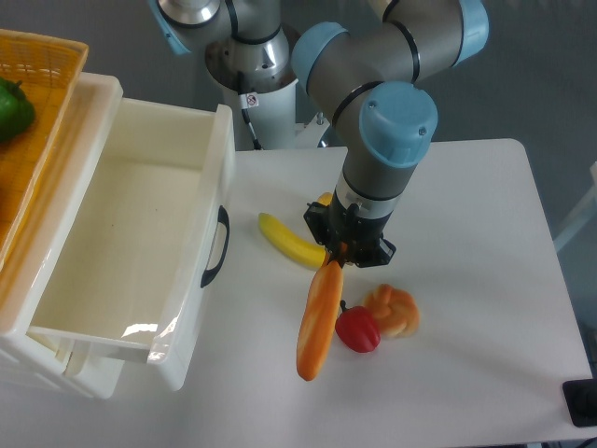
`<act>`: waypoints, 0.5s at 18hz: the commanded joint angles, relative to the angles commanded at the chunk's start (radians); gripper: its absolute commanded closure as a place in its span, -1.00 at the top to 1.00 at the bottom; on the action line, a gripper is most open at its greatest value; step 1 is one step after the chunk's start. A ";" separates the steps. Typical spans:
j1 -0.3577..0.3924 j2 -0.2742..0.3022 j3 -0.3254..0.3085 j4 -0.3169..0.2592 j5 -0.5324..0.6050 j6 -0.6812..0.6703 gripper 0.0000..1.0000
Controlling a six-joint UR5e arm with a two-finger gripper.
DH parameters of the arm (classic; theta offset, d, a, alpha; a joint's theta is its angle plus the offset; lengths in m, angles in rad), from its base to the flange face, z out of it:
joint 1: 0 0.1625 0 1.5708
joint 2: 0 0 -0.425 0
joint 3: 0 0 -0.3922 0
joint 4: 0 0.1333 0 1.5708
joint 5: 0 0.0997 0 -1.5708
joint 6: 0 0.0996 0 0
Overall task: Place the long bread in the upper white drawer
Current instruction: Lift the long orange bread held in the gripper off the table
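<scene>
The long bread (318, 321) is an orange-golden loaf hanging at a slant, its upper end between my gripper's fingers and its lower end over the table. My gripper (338, 254) is shut on that upper end, to the right of the drawer. The upper white drawer (131, 243) stands pulled open at the left, its black handle (216, 247) facing the table, its inside bare.
A yellow banana (287, 240) lies just left of the gripper. A red pepper (358, 329) and a knotted bun (394, 310) lie right of the bread's lower part. A woven yellow basket (37, 112) with a green item sits on top at the far left.
</scene>
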 joint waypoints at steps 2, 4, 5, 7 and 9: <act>-0.002 -0.002 0.000 0.000 0.000 -0.002 -1.00; 0.000 -0.002 0.003 -0.002 0.000 -0.005 -1.00; 0.002 0.000 0.005 0.000 -0.002 -0.009 -1.00; 0.002 0.009 0.006 -0.002 -0.002 -0.052 -1.00; 0.002 0.025 0.006 -0.002 -0.003 -0.083 -1.00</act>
